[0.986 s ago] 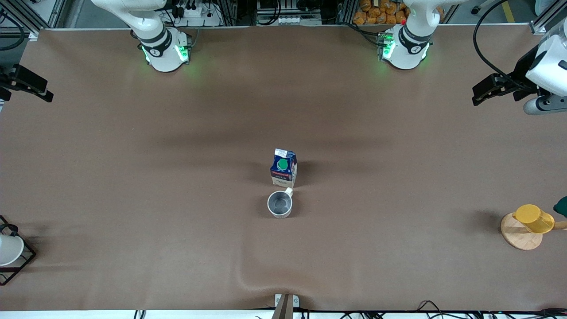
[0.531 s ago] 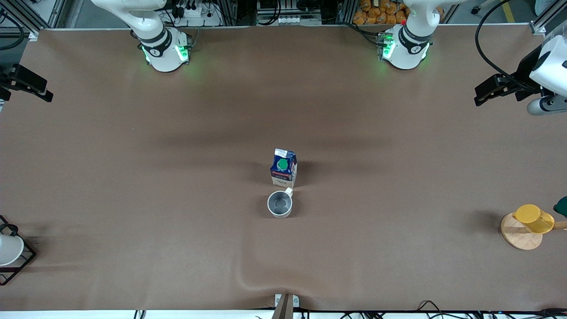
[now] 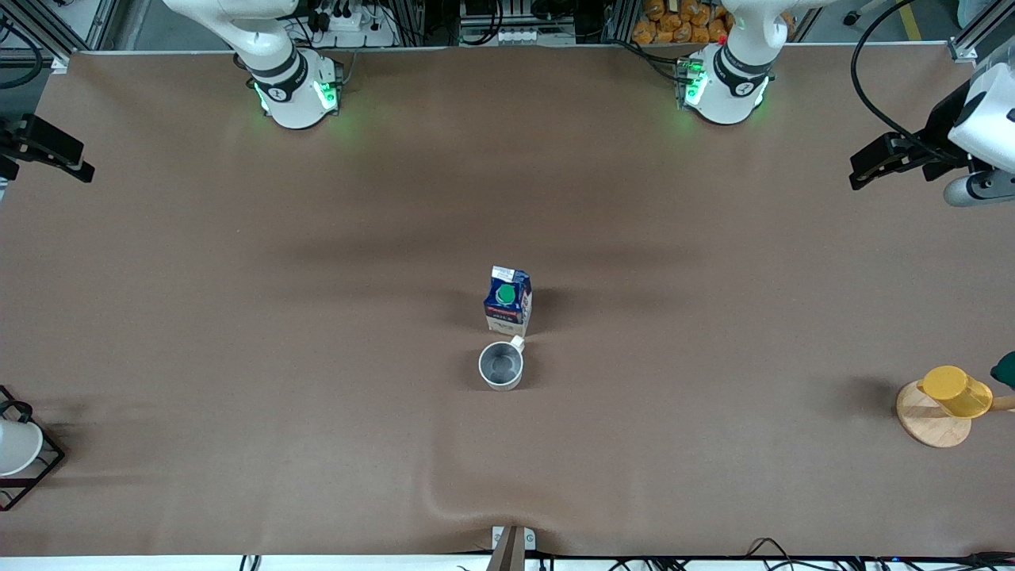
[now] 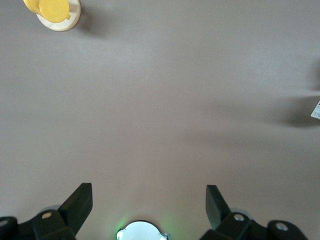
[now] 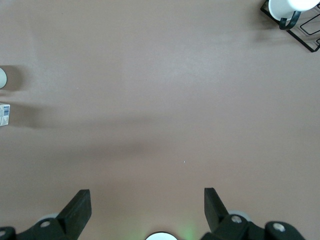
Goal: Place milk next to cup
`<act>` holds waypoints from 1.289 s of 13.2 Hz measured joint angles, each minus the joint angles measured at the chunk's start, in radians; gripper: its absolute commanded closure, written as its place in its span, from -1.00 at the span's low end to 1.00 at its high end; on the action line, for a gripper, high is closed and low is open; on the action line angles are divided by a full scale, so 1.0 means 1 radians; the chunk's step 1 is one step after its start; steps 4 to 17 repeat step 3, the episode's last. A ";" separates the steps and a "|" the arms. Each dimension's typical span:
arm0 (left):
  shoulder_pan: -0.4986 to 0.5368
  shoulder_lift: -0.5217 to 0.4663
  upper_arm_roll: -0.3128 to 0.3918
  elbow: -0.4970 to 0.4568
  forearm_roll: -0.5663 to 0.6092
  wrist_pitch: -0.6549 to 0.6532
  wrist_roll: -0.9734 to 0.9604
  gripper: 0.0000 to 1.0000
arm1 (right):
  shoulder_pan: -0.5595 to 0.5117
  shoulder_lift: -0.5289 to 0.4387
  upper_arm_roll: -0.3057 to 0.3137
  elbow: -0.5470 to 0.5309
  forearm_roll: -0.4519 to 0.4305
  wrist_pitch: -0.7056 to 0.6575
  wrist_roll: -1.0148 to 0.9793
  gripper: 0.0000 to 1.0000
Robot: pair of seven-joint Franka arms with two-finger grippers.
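The left tool [image 4: 146, 200], fingers spread wide apart and empty, hung high over the brown paper-covered surface [image 3: 238, 317] at the left arm's end. The right tool [image 5: 145, 202], likewise spread apart and empty, hung over the surface at the right arm's end. Both arms waited well apart from the task's things.

At mid-surface the small dark blue milk carton with round green cap [image 3: 507, 300] stood upright, just beside the cream-white mug with grey inside [image 3: 501, 365] and farther from the front camera than it. The mug's small loop handle pointed toward the carton and appeared to touch or almost touch its base.

Judged risk: the placement looked complete, so any renewed reach could nudge the light carton against the handle and topple it or shove the mug.

Only the front view showed carton and mug whole. The left wrist view added a yellow cup hung on a wooden mug stand with a round base. The right wrist view added a plain white cup in a black wire frame [image 5: 295, 15].
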 measured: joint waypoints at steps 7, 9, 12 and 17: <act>0.002 0.000 0.004 0.000 0.000 0.000 0.001 -1.00 | 0.000 0.000 0.000 0.000 0.000 0.000 0.000 -1.00; 0.002 0.000 0.004 0.000 0.000 0.000 0.001 -1.00 | 0.000 0.000 0.000 0.000 0.000 0.000 0.000 -1.00; 0.002 0.000 0.004 0.000 0.000 0.000 0.001 -1.00 | 0.000 0.000 0.000 0.000 0.000 0.000 0.000 -1.00; 0.002 0.000 0.004 0.000 0.000 0.000 0.001 -1.00 | 0.000 0.000 0.000 0.000 0.000 0.000 0.000 -1.00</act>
